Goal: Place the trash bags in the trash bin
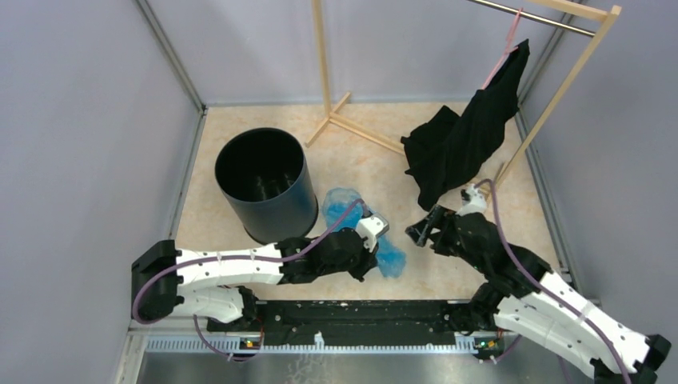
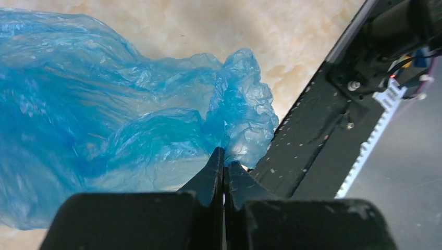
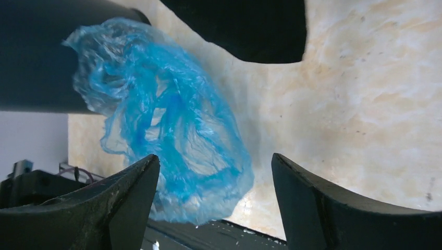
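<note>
The trash bags are a soft, crinkly blue heap lying on the table, not in the trash bin. One end of the heap touches the bottom of the bin's side. The other end lies near the black rail at the front edge of the table. The bin stands upright on the left part of the table, with its round top open. The left gripper is low down, right over the blue heap. Its two fingers are pressed tight together on a bunched-up bit of the bag's edge. The right gripper is just beside the bags on the other side and points at them. Its fingers are wide apart and touch nothing. Behind the right gripper a black cloth hangs from a wooden rack, and the bottom of the cloth rests on the table.
</note>
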Controlling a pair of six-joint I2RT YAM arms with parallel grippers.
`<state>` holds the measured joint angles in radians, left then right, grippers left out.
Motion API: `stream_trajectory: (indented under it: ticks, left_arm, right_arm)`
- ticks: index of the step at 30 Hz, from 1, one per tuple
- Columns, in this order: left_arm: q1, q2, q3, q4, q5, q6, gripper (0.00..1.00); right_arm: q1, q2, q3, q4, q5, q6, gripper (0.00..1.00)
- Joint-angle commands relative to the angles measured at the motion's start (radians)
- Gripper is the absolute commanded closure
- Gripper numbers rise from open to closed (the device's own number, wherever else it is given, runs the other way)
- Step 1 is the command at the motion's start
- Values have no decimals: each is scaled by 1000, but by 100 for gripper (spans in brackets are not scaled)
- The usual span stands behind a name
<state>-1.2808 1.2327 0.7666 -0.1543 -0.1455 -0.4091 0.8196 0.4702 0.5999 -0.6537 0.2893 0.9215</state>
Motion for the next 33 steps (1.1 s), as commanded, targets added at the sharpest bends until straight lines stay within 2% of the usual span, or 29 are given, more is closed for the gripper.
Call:
stream_trajectory:
  ticks: [1,4,6,8,10,12,14,16,19,22,26,31,33]
  left_arm:
    - [-19,23,21,121,43,-96,100]
    - [-20,26,7,144,84,-101,99]
    - [-20,25,4,136,118,-94,83]
    - [-20,2,-7,103,116,-102,56]
    - [-20,-47,-23,64,97,-109,36]
    - [-20,-118,-25,0,53,-110,21]
    - [-19,-175,-7,-89,-33,-145,10]
    - [-14,-222,17,-169,-122,-190,2]
    - [20,-244,65,-220,-160,-219,1]
    - [37,-180,124,-250,-220,-226,5]
    - [41,-62,226,-415,-359,-290,23]
    - [41,-59,234,-471,-446,-317,36]
    - [42,-69,215,-469,-457,-335,38]
  right_arm:
    - [-5,122,-26,197,-98,26,19]
    - [-5,198,-77,236,-128,23,13]
    - [-4,229,-123,288,-178,14,13]
    - [-5,258,-164,338,-225,1,13]
    - [-5,282,-196,385,-267,-18,21]
    - [-6,308,-221,461,-322,-35,36]
    - [-5,337,-246,539,-404,-43,46]
    - [-1,369,-269,621,-459,-39,49]
    - [22,419,-277,704,-476,-29,49]
    - [53,458,-257,714,-452,-27,49]
    - [56,421,-236,659,-412,-32,50]
    - [56,303,-262,570,-348,-26,50]
    - [56,267,-269,548,-325,-29,49]
